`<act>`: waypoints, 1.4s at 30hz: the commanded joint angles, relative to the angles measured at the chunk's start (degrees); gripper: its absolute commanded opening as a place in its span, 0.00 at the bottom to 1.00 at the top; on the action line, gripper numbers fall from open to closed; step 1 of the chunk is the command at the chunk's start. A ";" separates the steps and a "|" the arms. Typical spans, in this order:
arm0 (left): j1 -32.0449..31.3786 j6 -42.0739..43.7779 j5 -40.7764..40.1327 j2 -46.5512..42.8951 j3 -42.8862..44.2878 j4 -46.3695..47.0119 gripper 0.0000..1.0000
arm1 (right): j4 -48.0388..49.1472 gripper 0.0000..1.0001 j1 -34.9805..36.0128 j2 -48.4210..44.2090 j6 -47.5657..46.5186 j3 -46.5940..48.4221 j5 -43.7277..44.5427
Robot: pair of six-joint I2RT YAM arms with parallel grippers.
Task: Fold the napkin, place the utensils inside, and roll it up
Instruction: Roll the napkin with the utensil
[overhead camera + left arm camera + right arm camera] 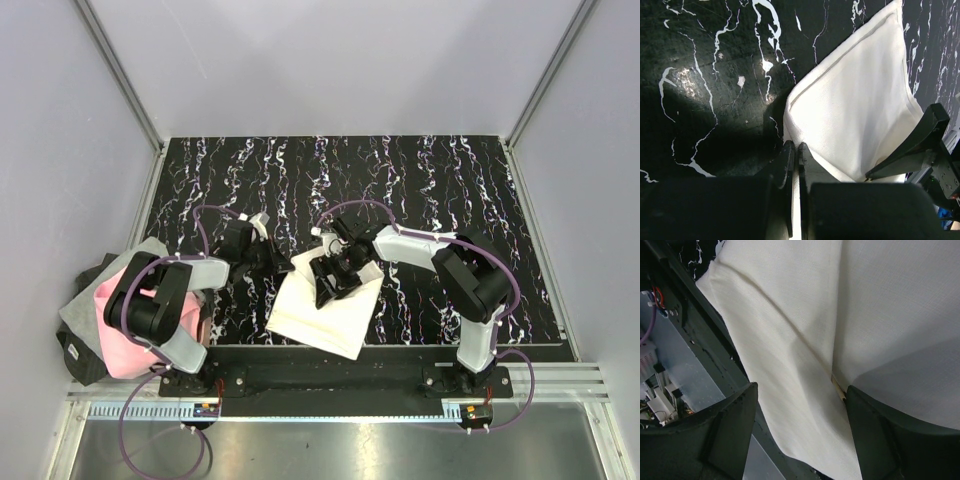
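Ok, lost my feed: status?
Left gripper shut on napkin edge. Right gripper open over it. No utensils in view. Pink cloth beside left base, apart from napkin.

The napkin (322,312) is plain cream cloth w/ a stitched hem along its edge; it lies folded on the black marbled table (430,180), turned diagonal, approx. between my two arms; its near corner hangs over the table's front edge. My left pincer (794,150) is closed on its far-left corner, and a white strip shows between the fingers. My right pincer (801,390) stands spread above the top layer, one finger each side of a long soft crease; a small tan bit sits at that crease, I can't tell what.
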 commanded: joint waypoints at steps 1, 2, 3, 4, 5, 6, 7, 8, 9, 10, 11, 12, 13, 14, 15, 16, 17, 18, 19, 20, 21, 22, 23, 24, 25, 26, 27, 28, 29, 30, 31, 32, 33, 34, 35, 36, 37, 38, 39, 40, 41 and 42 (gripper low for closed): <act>0.14 -0.03 1.16 0.82 -0.01 3.49 0.00 | -2.77 0.78 0.06 -0.06 -0.20 1.42 -4.34; 0.14 -0.11 1.16 0.82 -0.01 3.49 0.00 | -2.77 0.78 0.06 -0.05 -0.29 1.51 -3.38; 0.14 -0.03 1.16 0.82 0.07 3.49 0.00 | -2.86 0.78 0.06 -0.05 -0.29 1.77 -2.59; 0.14 -0.03 1.16 0.91 0.07 3.58 0.00 | -3.04 0.78 -0.03 -0.05 0.06 2.03 -1.53; 0.14 -0.03 1.16 1.00 0.16 3.58 0.00 | -3.12 0.79 0.06 -0.05 0.23 2.38 1.17; 0.14 -0.03 1.16 1.00 0.16 3.49 0.00 | -3.21 0.79 -0.03 0.03 0.41 3.08 2.25; 0.14 -0.03 1.16 1.17 0.25 3.49 0.00 | -3.21 0.79 -0.12 -0.05 0.58 3.53 3.13; 0.14 0.06 1.08 1.26 0.25 3.49 0.00 | -3.21 0.79 -0.21 0.12 0.67 3.88 4.44; 0.14 -0.02 0.99 1.44 0.42 3.49 0.00 | -3.30 0.79 -0.55 0.56 0.67 4.75 4.98; 0.14 -0.03 0.99 1.44 0.43 3.58 0.00 | -3.30 0.79 -0.73 0.82 0.67 5.11 5.59; 0.14 -0.03 0.99 1.61 0.60 3.49 0.00 | -3.39 0.79 -0.82 1.43 0.59 5.55 7.08; 0.14 -0.03 1.07 1.79 0.78 3.49 0.00 | -3.39 0.79 -0.91 1.70 0.15 6.25 7.79; 0.14 -0.03 1.08 1.88 0.95 3.49 0.00 | -3.39 0.79 -1.00 1.79 0.06 6.52 8.49; 0.14 -0.03 1.08 1.96 1.04 3.41 0.00 | -3.56 0.79 -1.00 1.44 -0.29 6.78 9.37; 0.14 -0.03 0.99 2.14 1.30 3.41 0.00 | -3.30 0.79 -1.00 1.18 -1.16 7.30 9.38; 0.05 0.06 1.07 2.14 1.57 3.23 0.00 | -3.30 0.79 -1.00 0.83 -1.43 7.66 9.90; 0.14 0.06 0.99 2.31 1.65 3.23 0.00 | -3.21 0.79 -1.00 -0.31 -1.61 7.83 10.51; 0.14 0.06 0.64 2.49 1.66 3.23 0.00 | -3.13 0.80 -1.08 -1.19 -2.39 8.18 10.87; 0.14 -0.02 0.64 2.75 2.00 3.40 0.00 | -3.21 0.79 -0.91 -1.89 -2.84 8.28 11.13; 0.14 -0.11 0.55 3.10 2.27 3.58 0.00 | -3.21 0.80 -0.91 -3.81 -3.10 8.19 12.35; 0.14 -0.29 0.63 3.80 2.79 3.93 0.00 | -2.78 0.80 -1.00 -4.70 -3.45 7.84 12.89; 0.14 -0.72 0.81 4.16 3.06 4.28 0.00 | -2.60 0.80 -0.91 -5.67 -3.54 7.49 13.76; 0.14 -1.51 0.81 5.55 4.54 5.07 0.00 | -1.99 0.80 -0.56 -8.73 -3.46 6.53 15.51; 0.14 -1.78 0.90 6.70 5.17 5.34 0.00 | -1.29 0.80 -0.30 -9.45 -2.93 5.47 16.05; 0.14 -2.39 0.99 7.32 6.48 5.95 0.00 | -0.67 0.80 0.14 -10.16 -2.58 4.94 16.66; 0.14 -2.75 1.07 7.85 7.10 6.22 0.00 | 0.12 0.80 1.36 -11.55 -1.97 4.24 19.02; 0.14 -3.01 1.16 8.98 7.80 6.57 0.00 | 1.52 0.80 2.33 -12.00 -1.01 2.93 19.83; 0.14 -3.71 1.34 9.69 9.20 7.35 0.00 | 2.14 0.80 3.39 -12.53 -0.39 2.48 22.53; 0.05 -4.06 1.25 10.31 10.00 7.62 0.00 | 2.67 0.80 4.44 -13.06 0.32 2.13 24.30; 0.14 -4.42 1.16 11.45 10.61 7.97 0.00 | 3.55 0.80 6.98 -13.15 1.37 1.60 25.54; 0.14 -5.03 0.82 11.98 11.75 8.59 0.00 | 3.99 0.80 8.13 -13.24 1.90 1.42 28.51; 0.22 -5.30 0.55 12.42 12.37 8.94 0.00 | 4.60 0.80 9.71 -13.24 2.51 1.25 30.19; 0.31 -5.56 0.55 13.29 12.90 9.12 0.00 | 5.39 0.80 11.99 -12.89 3.39 1.24 31.25; 0.31 -6.17 0.46 13.65 13.78 9.99 0.00 | 5.75 0.81 13.32 -12.63 4.01 1.42 33.44; 0.31 -6.44 0.55 13.92 14.22 10.35 0.00 | 6.19 0.80 14.37 -12.01 4.62 1.59 34.94; 0.40 -6.62 0.46 14.27 14.57 10.70 0.00 | 6.71 0.81 15.51 -11.66 5.15 1.94 36.00; 0.66 -6.79 0.63 14.18 15.36 10.70 0.01 | 6.72 0.81 17.79 -11.22 5.33 2.21 39.05; 0.84 -6.79 0.46 14.01 15.63 10.35 0.19 | 6.89 0.81 18.77 -10.17 5.33 2.47 40.48; 1.28 -6.79 0.02 13.05 15.89 9.74 0.25 | 6.89 0.81 19.91 -9.64 5.33 3.00 41.79; 1.63 -6.79 -0.24 12.34 15.81 9.47 0.29 | 6.98 0.81 21.49 -9.11 5.33 3.18 43.98; 1.98 -6.79 -0.50 11.64 15.72 9.04 0.34 | 7.07 0.81 22.29 -7.89 5.33 3.27 44.79; 2.68 -6.79 -1.29 9.98 15.54 7.55 0.48 | 7.07 0.81 22.90 -7.36 5.33 3.61 45.67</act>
